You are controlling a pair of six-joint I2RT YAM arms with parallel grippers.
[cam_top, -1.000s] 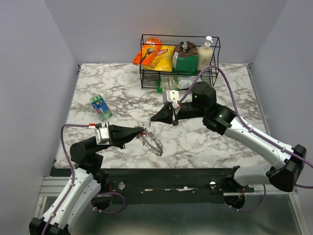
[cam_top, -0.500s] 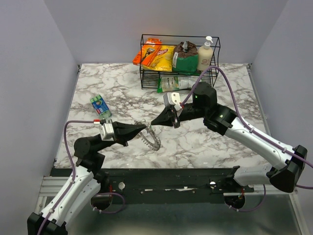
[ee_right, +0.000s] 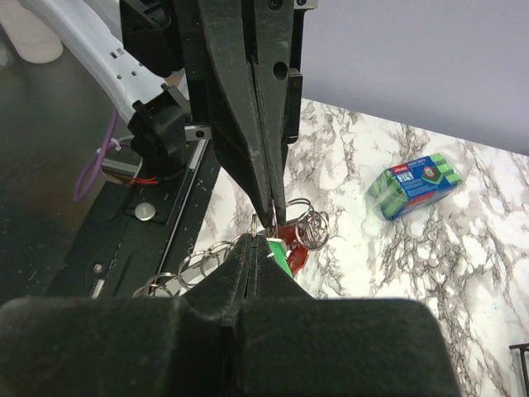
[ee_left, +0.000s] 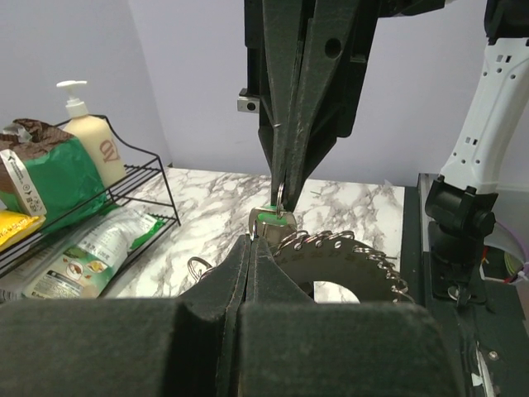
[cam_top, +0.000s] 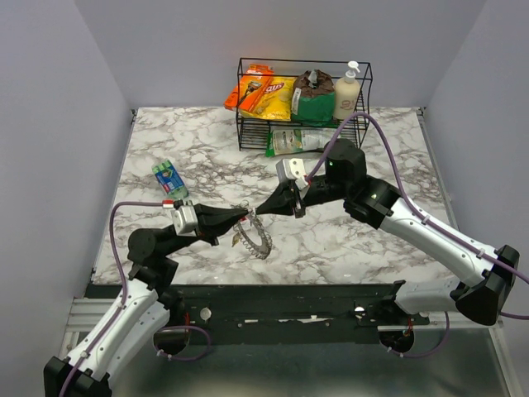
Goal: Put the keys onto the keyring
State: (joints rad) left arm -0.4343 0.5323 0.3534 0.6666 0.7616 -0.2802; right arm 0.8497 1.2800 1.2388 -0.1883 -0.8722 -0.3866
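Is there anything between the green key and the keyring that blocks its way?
Nothing visible does. The green key, pinched in the right gripper, hangs just beside the keyring, which the left gripper holds; only the two grippers' closed jaws meet there.

Wire basket [cam_top: 240, 124] behind, green packet [cam_top: 170, 181] leftward.

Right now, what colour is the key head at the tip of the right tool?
Green; the key head shows best in the left wrist view.
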